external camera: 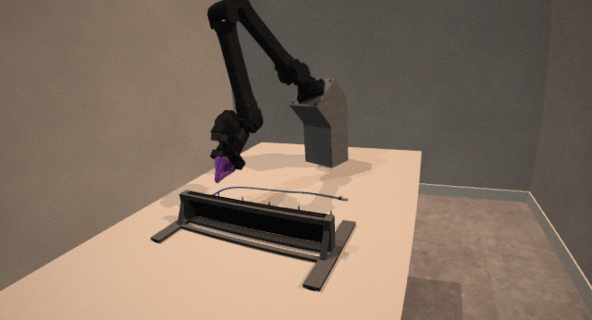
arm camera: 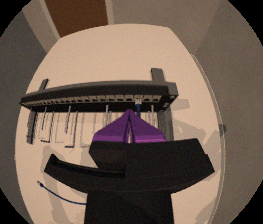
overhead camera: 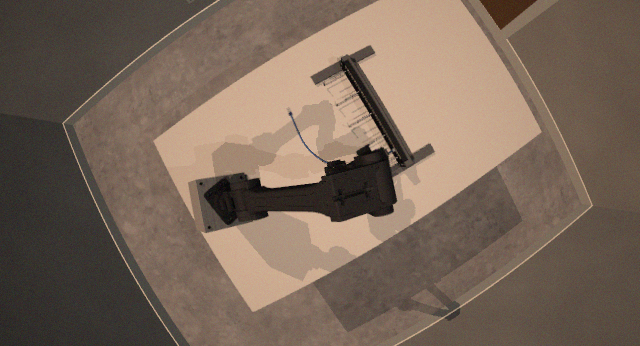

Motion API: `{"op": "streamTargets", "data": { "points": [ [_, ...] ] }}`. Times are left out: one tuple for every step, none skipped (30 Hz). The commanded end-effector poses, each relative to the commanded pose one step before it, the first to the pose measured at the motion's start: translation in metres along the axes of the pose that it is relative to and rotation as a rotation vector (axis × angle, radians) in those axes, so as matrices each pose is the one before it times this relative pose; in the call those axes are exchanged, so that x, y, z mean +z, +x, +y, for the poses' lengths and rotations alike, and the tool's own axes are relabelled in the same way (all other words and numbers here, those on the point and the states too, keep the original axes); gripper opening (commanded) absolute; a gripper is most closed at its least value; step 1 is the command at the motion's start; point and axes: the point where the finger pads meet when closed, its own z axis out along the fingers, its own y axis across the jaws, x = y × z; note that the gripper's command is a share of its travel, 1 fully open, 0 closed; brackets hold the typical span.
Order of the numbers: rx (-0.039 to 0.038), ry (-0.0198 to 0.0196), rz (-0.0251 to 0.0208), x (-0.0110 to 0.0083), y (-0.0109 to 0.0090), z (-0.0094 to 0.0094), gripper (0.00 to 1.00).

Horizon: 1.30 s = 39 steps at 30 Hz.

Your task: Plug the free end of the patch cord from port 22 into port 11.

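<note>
Exterior view: gripper (external camera: 217, 181) (arm camera: 129, 113)'s pinched shut, holding nothing; looks pre-grasp, so next open up, fetch the plug (overhead camera: 289, 110) (external camera: 345, 199) (arm camera: 40, 184) mid-table, well inside the edges.

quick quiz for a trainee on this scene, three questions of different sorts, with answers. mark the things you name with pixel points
1. True or false: the gripper (external camera: 217, 181) (arm camera: 129, 113) is holding the cord's free plug (overhead camera: 289, 110) (external camera: 344, 199) (arm camera: 40, 184).
2. Multiple choice: what colour is the cord (overhead camera: 302, 138) (external camera: 277, 190) (arm camera: 62, 199)? a) red b) blue c) yellow
3. Fill in: the rack (overhead camera: 382, 113) (external camera: 256, 209) (arm camera: 102, 89) stands on two ____.

Key: 1. false; 2. b; 3. feet
</note>
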Motion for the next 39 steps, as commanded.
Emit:
{"op": "streamTargets", "data": {
  "points": [
    [-0.01414, 0.01719, -0.02555, -0.00071, -0.01483, -0.00863, 0.00],
    [0.00016, 0.00008, 0.00096, 0.00016, 0.00040, -0.00010, 0.00],
    [0.00018, 0.00007, 0.00102, 0.00016, 0.00043, -0.00009, 0.00],
    [0.00017, 0.00007, 0.00097, 0.00015, 0.00040, -0.00010, 0.00],
    [0.00016, 0.00009, 0.00088, 0.00015, 0.00037, -0.00010, 0.00],
    [0.00014, 0.00011, 0.00077, 0.00015, 0.00033, -0.00011, 0.00],
    [0.00011, 0.00012, 0.00068, 0.00015, 0.00029, -0.00011, 0.00],
    [0.00010, 0.00013, 0.00059, 0.00015, 0.00026, -0.00011, 0.00],
    [0.00000, 0.00000, 0.00000, 0.00000, 0.00000, 0.00000, 0.00],
    [0.00000, 0.00000, 0.00000, 0.00000, 0.00000, 0.00000, 0.00],
    [-0.00006, 0.00007, -0.00040, 0.00010, -0.00001, -0.00002, 0.00],
    [-0.00011, 0.00009, -0.00056, 0.00015, -0.00006, -0.00002, 0.00],
    [-0.00011, 0.00003, -0.00050, 0.00016, -0.00005, 0.00000, 0.00],
    [-0.00010, 0.00001, -0.00046, 0.00016, -0.00004, 0.00001, 0.00],
    [-0.00010, 0.00001, -0.00041, 0.00016, -0.00003, 0.00000, 0.00],
    [-0.00010, 0.00002, -0.00037, 0.00016, -0.00003, 0.00000, 0.00],
    [-0.00008, 0.00002, -0.00031, 0.00015, -0.00001, -0.00001, 0.00],
    [-0.00007, 0.00002, -0.00024, 0.00014, 0.00001, 0.00000, 0.00],
    [-0.00005, 0.00002, -0.00018, 0.00012, 0.00003, 0.00000, 0.00],
    [-0.00003, 0.00001, -0.00011, 0.00011, 0.00006, 0.00000, 0.00],
    [0.00001, -0.00001, 0.00004, 0.00006, 0.00012, 0.00002, 0.00],
    [0.00009, -0.00008, 0.00036, -0.00005, 0.00024, 0.00007, 0.00],
    [0.00016, -0.00015, 0.00071, -0.00017, 0.00038, 0.00012, 0.00],
    [0.00022, -0.00021, 0.00097, -0.00025, 0.00049, 0.00017, 0.00],
    [0.00024, -0.00024, 0.00109, -0.00029, 0.00053, 0.00018, 0.00],
    [0.00000, 0.00000, 0.00000, 0.00000, 0.00000, 0.00000, 0.00],
    [0.00000, 0.00000, 0.00000, 0.00000, 0.00000, 0.00000, 0.00],
    [0.00024, -0.00024, 0.00106, -0.00028, 0.00052, 0.00018, 0.00],
    [0.00021, -0.00019, 0.00095, -0.00033, 0.00047, 0.00016, 0.00],
    [0.00004, 0.00004, 0.00022, -0.00062, 0.00013, 0.00004, 0.00],
    [-0.00030, 0.00053, -0.00118, -0.00124, -0.00048, -0.00019, 0.00],
    [-0.00062, 0.00077, -0.00266, -0.00183, -0.00095, -0.00031, 0.00],
    [-0.00079, 0.00073, -0.00357, -0.00252, -0.00113, -0.00029, 0.00],
    [-0.00064, 0.00037, -0.00306, -0.00330, -0.00097, -0.00021, 0.00],
    [-0.00048, 0.00030, -0.00255, -0.00413, -0.00081, -0.00017, 0.00],
    [-0.00033, 0.00023, -0.00209, -0.00496, -0.00068, -0.00013, 0.00],
    [-0.00018, 0.00017, -0.00168, -0.00578, -0.00056, -0.00011, 0.00],
    [-0.00003, 0.00012, -0.00132, -0.00655, -0.00046, -0.00008, 0.00],
    [0.00012, 0.00007, -0.00101, -0.00724, -0.00037, -0.00004, 0.00]
  ]
}}
